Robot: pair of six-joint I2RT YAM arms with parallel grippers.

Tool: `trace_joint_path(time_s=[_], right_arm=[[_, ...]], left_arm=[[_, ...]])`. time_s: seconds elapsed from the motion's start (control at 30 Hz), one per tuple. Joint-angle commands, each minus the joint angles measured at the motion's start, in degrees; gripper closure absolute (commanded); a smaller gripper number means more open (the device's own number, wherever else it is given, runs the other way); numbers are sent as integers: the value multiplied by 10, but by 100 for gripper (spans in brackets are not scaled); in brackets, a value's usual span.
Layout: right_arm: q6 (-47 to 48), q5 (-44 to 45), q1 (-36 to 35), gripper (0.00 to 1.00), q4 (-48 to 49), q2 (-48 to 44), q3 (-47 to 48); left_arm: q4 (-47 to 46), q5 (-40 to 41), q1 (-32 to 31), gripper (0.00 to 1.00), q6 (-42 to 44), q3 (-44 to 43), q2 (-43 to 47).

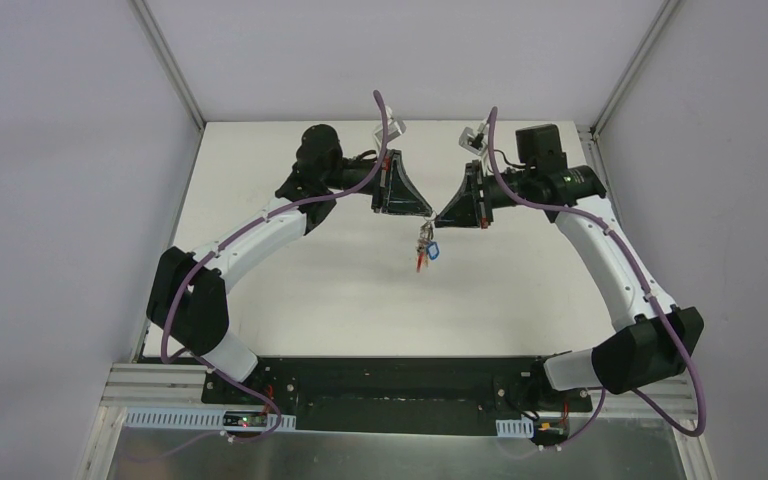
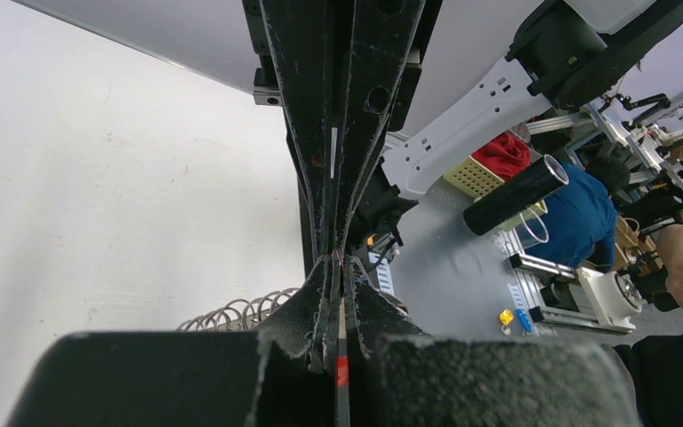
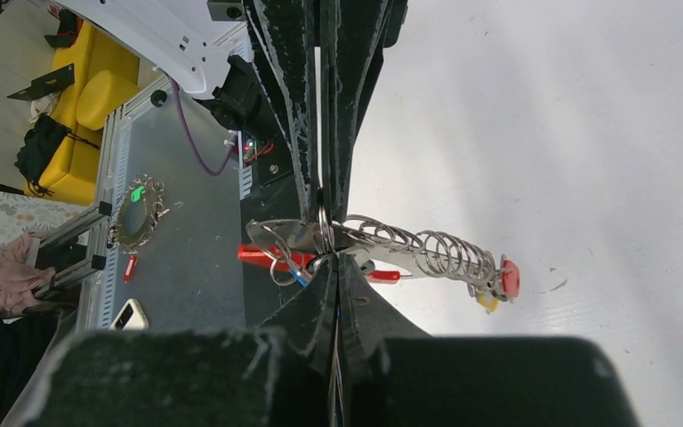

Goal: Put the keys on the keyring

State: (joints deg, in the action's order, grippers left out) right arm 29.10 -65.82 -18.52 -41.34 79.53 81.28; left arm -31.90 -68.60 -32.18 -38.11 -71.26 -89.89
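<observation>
Showing keyring (image 3: 391,253) coil plainly: right wrist, not overhead.

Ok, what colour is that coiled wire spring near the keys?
Silver-grey, bare metal. The coiled wire spring shows best in the right wrist view.

Arms: we count two, the left arm (image 1: 250,235) and the right arm (image 1: 600,250).
End effectors: two, one per arm, the left end effector (image 1: 426,213) and the right end effector (image 1: 441,219).
Purple cables: two, one along each arm.
Keyring (image 3: 391,249): one.
Wire coil (image 3: 445,253): one, on the keyring.
Keys: we make out three capped heads, one red-capped key (image 3: 509,276), one yellow-capped key (image 3: 488,303) and one blue-capped key (image 3: 301,277). The bunch is too tangled for us to give a full tally.
Table (image 1: 310,290): one.
</observation>
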Motion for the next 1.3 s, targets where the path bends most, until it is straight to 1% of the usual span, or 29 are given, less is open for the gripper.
trace_joint_path(time_s=[0.0,0.2,0.37,0.47,0.57,0.87,1.0,1.27], right_arm=[[-5,-17,-7,100,23,-7,-9],[-19,-8,-15,100,37,-8,-18],[-16,5,-11,80,36,-21,-9],[-9,4,-4,73,25,-26,7],[-6,3,5,70,19,-33,17],[-17,-4,11,69,23,-29,36],[-30,-12,11,69,35,-25,30],[-57,-34,9,74,69,-19,0]], left_arm=[[-47,-10,1,100,-11,-9,4],[-81,-9,1,100,-40,-9,-2],[-87,-8,1,100,-46,-5,-2],[-93,-5,1,100,-55,-3,-1],[-100,1,1,100,-62,2,2],[-98,8,1,100,-64,13,5],[-98,11,1,100,-67,11,2],[-98,15,1,100,-67,11,2]])
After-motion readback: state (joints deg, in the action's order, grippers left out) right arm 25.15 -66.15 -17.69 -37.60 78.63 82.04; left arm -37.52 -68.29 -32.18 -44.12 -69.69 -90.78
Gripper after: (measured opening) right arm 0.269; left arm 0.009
